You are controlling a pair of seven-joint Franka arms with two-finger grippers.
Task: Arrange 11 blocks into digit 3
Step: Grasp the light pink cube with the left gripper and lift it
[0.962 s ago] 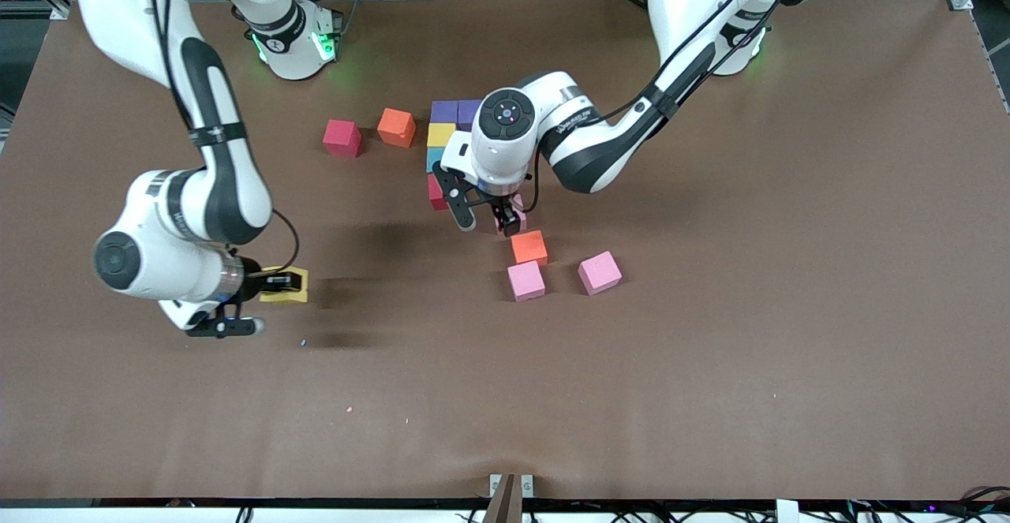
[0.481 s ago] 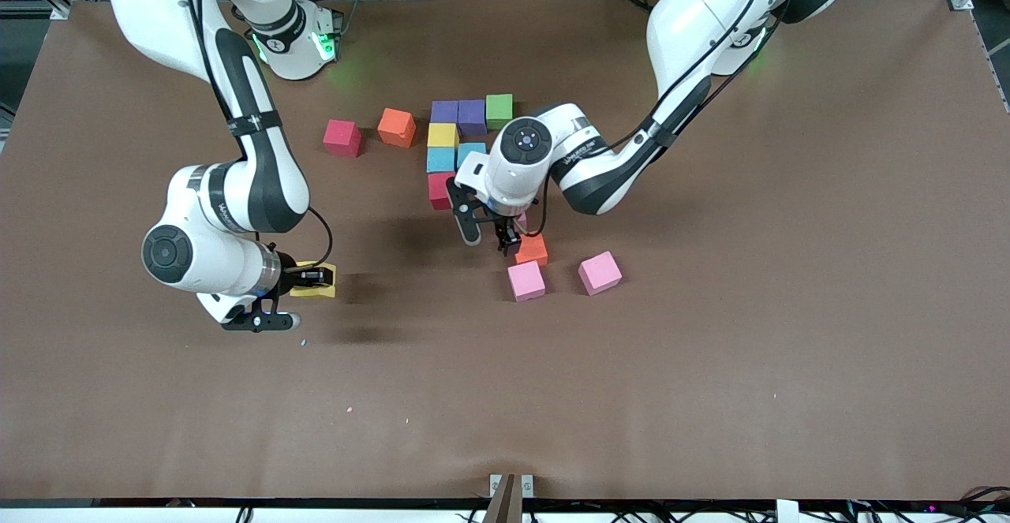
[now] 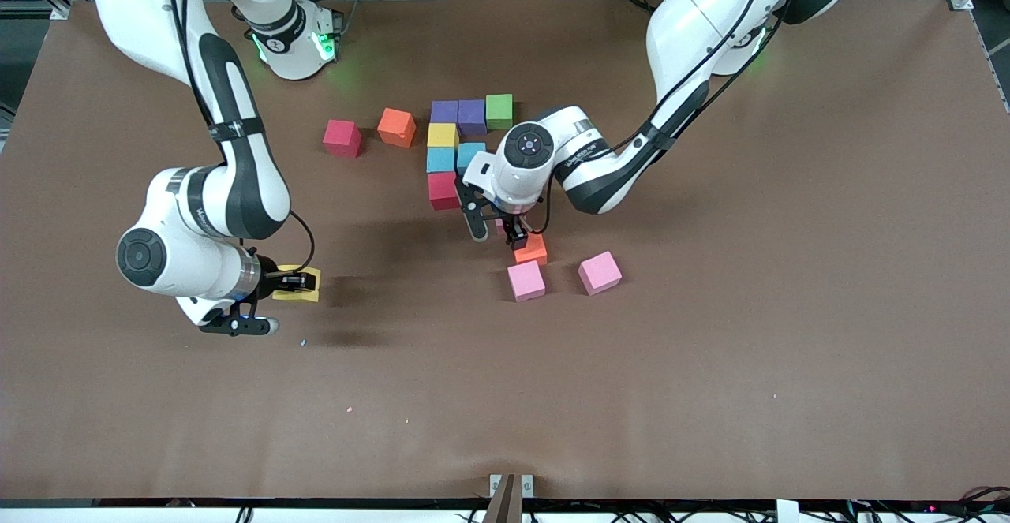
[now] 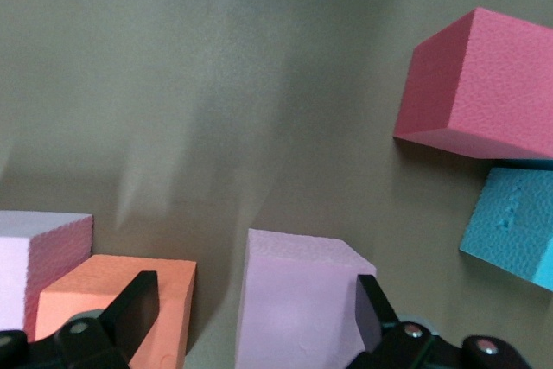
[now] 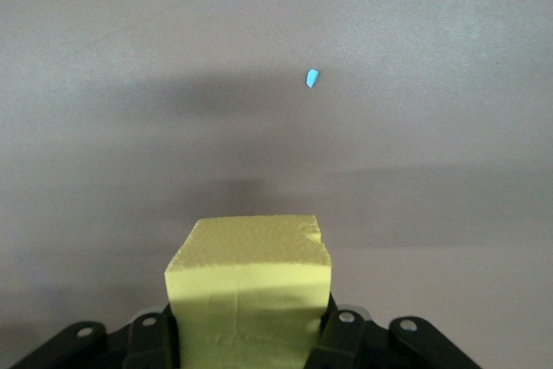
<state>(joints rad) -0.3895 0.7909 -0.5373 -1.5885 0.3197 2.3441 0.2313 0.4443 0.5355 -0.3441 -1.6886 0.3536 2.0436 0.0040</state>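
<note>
My left gripper (image 3: pixel 495 233) is open and above the table, its jaws over a pale pink block (image 4: pixel 298 300) that is mostly hidden in the front view. An orange block (image 3: pixel 530 249) sits right beside it and also shows in the left wrist view (image 4: pixel 121 300). My right gripper (image 3: pixel 296 281) is shut on a yellow block (image 3: pixel 309 294), also seen in the right wrist view (image 5: pixel 249 291), and holds it above bare table toward the right arm's end. Purple (image 3: pixel 444 111), purple (image 3: pixel 472 116), green (image 3: pixel 499 110), yellow (image 3: pixel 442 136), blue (image 3: pixel 440 160), blue (image 3: pixel 471 152) and red (image 3: pixel 443 190) blocks stand packed together.
Two pink blocks (image 3: pixel 525 280) (image 3: pixel 600 272) lie nearer the front camera than the orange one. A red block (image 3: pixel 342 137) and an orange block (image 3: pixel 396 127) lie loose beside the cluster, toward the right arm's end. A small blue crumb (image 3: pixel 302 342) lies on the table.
My left gripper has come down over the pale pink block next to the orange one. My right gripper carried the yellow block toward the cluster, then back a little.
</note>
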